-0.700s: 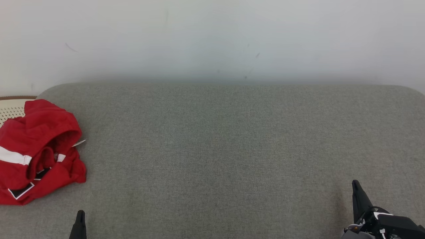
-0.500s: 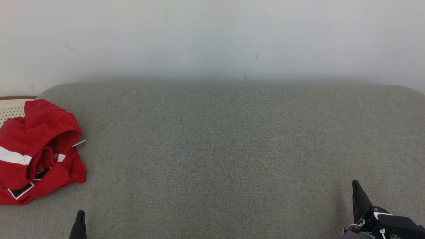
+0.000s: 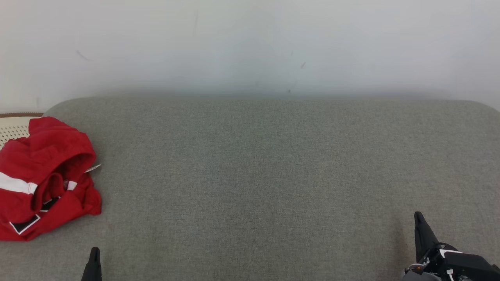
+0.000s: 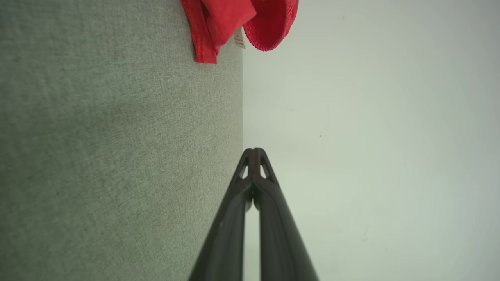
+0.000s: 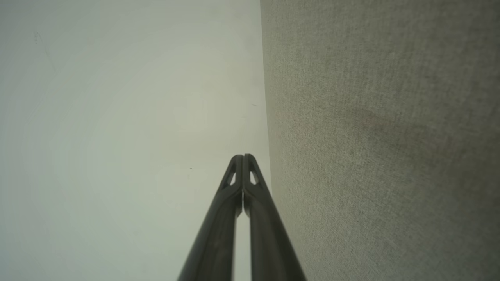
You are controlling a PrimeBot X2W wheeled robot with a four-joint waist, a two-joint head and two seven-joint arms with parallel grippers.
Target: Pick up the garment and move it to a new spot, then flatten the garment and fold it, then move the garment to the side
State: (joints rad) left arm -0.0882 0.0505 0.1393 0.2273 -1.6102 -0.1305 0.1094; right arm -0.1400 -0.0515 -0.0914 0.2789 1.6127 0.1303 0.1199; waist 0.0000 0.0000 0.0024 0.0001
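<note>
The garment (image 3: 43,179), a red jersey, lies crumpled in a heap at the left edge of the grey fabric-covered worktop (image 3: 254,175), with a white band across its left side, black white-edged patches low in the folds and a small white label (image 3: 93,168) poking out to the right. Behind it, partly covered by the cloth, sits a cream perforated thing with a brown rim (image 3: 13,127); I cannot tell whether it is a container or what it holds. The worktop has rounded far corners and meets a plain pale wall (image 3: 250,47) marked by a few faint scuffs. The left gripper (image 3: 93,259) rests low near the front, just in front of the heap's right end and apart from it, jaws pressed together; the right gripper (image 3: 420,224) is at the far right, jaws also pressed together, holding nothing.
</note>
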